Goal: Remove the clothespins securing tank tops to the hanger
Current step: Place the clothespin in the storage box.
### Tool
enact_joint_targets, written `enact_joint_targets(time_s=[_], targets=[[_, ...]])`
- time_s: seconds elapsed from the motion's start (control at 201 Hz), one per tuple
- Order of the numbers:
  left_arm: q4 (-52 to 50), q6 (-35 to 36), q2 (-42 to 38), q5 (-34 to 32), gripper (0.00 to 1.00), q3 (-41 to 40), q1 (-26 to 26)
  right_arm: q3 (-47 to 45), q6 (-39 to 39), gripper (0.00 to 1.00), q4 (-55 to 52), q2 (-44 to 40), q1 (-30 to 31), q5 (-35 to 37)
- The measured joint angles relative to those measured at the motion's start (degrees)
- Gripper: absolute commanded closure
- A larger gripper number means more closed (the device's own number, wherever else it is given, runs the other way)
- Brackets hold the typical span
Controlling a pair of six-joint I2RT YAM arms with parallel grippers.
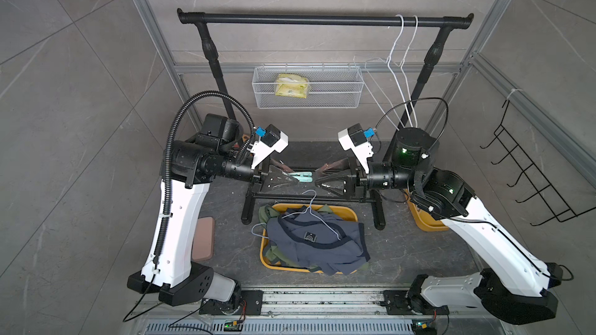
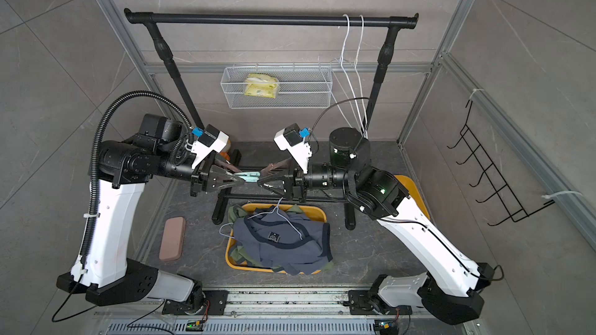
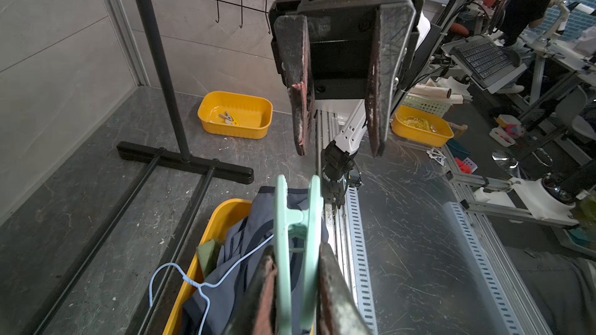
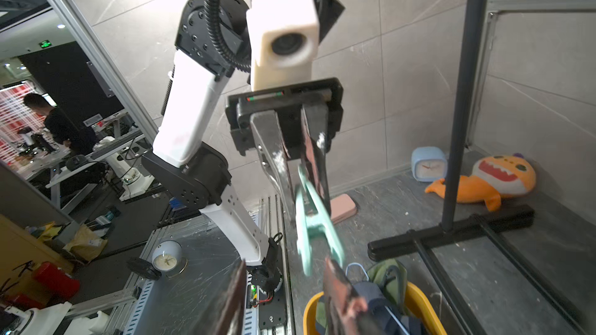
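Note:
A pale mint green clothespin (image 1: pixel 302 176) (image 2: pixel 250 175) hangs in the air over the tray, and my left gripper (image 1: pixel 295 179) (image 3: pixel 296 259) is shut on its handle end. The clothespin (image 3: pixel 296 220) (image 4: pixel 309 217) clips nothing. My right gripper (image 1: pixel 317 179) (image 4: pixel 285 265) faces it tip to tip with its jaws apart. The free prongs reach just to its fingertips and nothing is gripped there. Below, the navy tank top (image 1: pixel 317 248) (image 2: pixel 283 246) lies on olive green tank tops (image 1: pixel 266 217) in a yellow tray (image 1: pixel 342 211). A white wire hanger (image 1: pixel 309 209) rests on the pile.
A black garment rack (image 1: pixel 322 20) stands behind, with two bare white hangers (image 1: pixel 400 59). A wire basket (image 1: pixel 308 87) holds a yellow pack. A small yellow bin (image 3: pixel 235 114) holding loose clothespins (image 3: pixel 229 119) sits by the rack foot. A pink block (image 1: pixel 204 238) lies left, and wall hooks (image 1: pixel 532 182) are on the right.

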Motion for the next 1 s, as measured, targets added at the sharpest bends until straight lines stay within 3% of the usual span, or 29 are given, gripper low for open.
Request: enact_joint_targets(time_s=[0.443, 0.776, 0.995], targets=[[0.11, -0.74, 0.07, 1.27, 0.89, 1.07, 0.0, 1.53, 0.63, 0.58, 2.56, 3.02, 0.42, -1.64], [0.11, -0.7, 0.02, 2.56, 0.89, 1.46, 0.0, 1.53, -0.72, 0.56, 0.35, 2.43, 0.83, 4.81], [0.09, -0.7, -0.04, 2.67, 0.89, 1.73, 0.0, 3.21, -1.31, 0.56, -0.28, 3.41, 0.83, 4.15]])
